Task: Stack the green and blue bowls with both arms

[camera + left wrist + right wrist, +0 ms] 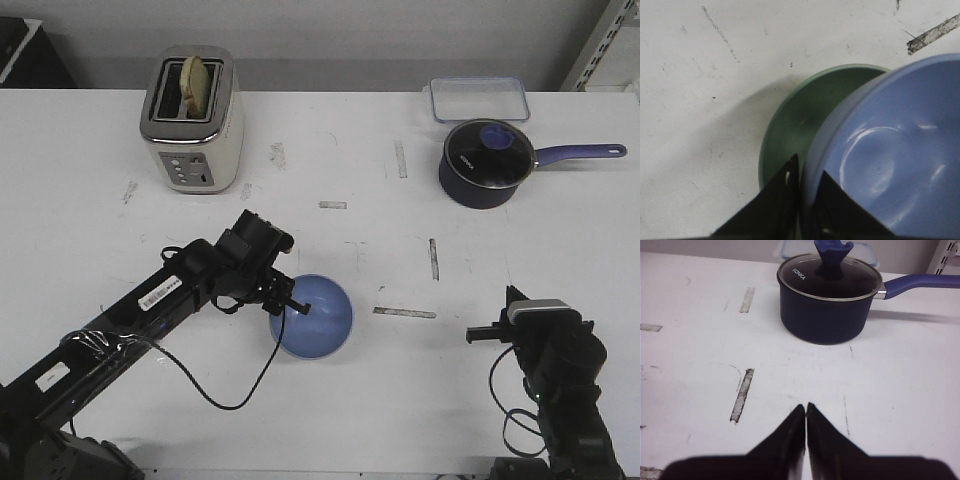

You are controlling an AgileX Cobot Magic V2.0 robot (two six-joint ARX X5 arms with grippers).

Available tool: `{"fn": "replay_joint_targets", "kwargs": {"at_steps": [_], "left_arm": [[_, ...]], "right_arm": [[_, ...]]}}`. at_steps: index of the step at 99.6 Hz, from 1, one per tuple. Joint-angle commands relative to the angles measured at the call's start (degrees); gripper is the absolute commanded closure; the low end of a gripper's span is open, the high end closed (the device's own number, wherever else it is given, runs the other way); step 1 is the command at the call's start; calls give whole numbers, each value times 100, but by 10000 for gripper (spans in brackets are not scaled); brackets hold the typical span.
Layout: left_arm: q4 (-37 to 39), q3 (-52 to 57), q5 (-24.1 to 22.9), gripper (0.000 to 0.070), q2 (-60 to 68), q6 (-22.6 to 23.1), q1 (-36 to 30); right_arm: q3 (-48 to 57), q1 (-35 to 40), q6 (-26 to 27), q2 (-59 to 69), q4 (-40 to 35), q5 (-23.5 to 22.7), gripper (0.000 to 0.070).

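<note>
The light blue bowl is held by its rim in my left gripper, near the table's middle front. In the left wrist view the blue bowl hangs tilted over the pale green bowl, which stands on the table and is partly covered by it. One finger of my left gripper is inside the blue rim and one outside. The green bowl is hidden in the front view. My right gripper is shut and empty at the front right; it also shows in the right wrist view.
A toaster with bread stands at the back left. A dark navy saucepan with a glass lid and long handle, and a clear lidded box, stand at the back right. The saucepan lies ahead of my right gripper.
</note>
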Motion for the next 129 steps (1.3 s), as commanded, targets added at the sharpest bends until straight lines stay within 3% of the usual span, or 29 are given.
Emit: {"fn": "replay_joint_targets", "kwargs": {"at_steps": [1, 12, 23, 32, 41, 56, 71, 75, 81, 95, 104, 107, 129], "left_arm": [[11, 111, 15, 677, 63, -9, -44], [35, 111, 15, 481, 63, -11, -44], [39, 111, 15, 214, 63, -13, -44], [105, 116, 13, 63, 59, -15, -44], [146, 177, 11, 5, 39, -15, -44], [164, 509, -61, 6, -13, -13, -42], [136, 1088, -535, 27, -15, 15, 13], [131, 1252, -673, 72, -15, 68, 37], [118, 1486, -817, 189, -15, 188, 83], [7, 1971, -984, 539, -24, 356, 269], [-179, 2184, -984, 676, -52, 455, 428], [-219, 2201, -984, 700, -83, 472, 490], [-516, 2170, -984, 700, -431, 798, 1215]], "right_arm": [[39, 13, 15, 22, 52, -15, 700], [39, 13, 13, 22, 55, -15, 700], [39, 13, 15, 22, 55, -15, 700], [39, 13, 15, 22, 55, -15, 700], [39, 13, 15, 20, 55, -17, 700], [39, 13, 13, 20, 57, -15, 700], [39, 13, 13, 20, 61, -15, 700], [39, 13, 13, 20, 63, -15, 700], [39, 13, 13, 20, 61, -15, 700], [39, 13, 13, 20, 61, -15, 700], [39, 13, 13, 20, 61, -15, 700], [39, 13, 13, 20, 63, -15, 700], [39, 13, 13, 17, 61, -15, 700]]}}
